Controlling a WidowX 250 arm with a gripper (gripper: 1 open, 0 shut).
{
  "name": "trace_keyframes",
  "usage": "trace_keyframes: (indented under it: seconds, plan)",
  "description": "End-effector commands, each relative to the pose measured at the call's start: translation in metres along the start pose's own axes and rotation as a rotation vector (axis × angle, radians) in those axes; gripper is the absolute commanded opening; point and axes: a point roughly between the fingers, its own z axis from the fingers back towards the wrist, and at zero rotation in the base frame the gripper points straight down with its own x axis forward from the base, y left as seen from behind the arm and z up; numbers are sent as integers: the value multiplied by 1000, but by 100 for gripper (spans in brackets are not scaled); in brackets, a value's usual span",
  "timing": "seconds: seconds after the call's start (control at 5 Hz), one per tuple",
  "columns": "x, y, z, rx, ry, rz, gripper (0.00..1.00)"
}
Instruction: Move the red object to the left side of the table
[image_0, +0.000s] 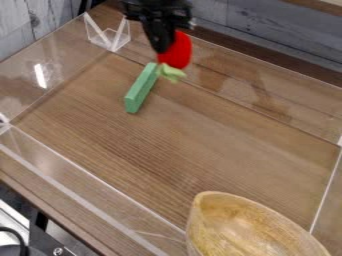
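Observation:
The red object, a small glossy strawberry-shaped toy with a pale green leafy end hanging down, is lifted off the table. My black gripper points down from the top of the view and is shut on the toy's upper part. The toy hangs just above the far end of the green block. The fingertips are partly hidden against the toy.
The flat green rectangular block lies on the wood left of centre. An elongated wooden bowl sits at the near right corner. Low clear acrylic walls border the tabletop, with a clear bracket at the far left.

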Motion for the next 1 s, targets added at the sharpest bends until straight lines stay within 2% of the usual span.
trace_keyframes:
  seconds: [0.0,0.2,0.4,0.6,0.8]
  plan:
    - [9,44,19,58,-63,14,0]
    - [2,86,18,85,-73,21,0]
    - [2,108,10,107,-66,32,0]
    - [0,101,-2,110,-43,5,0]
    - [0,106,-16,118,-20,-9,0]
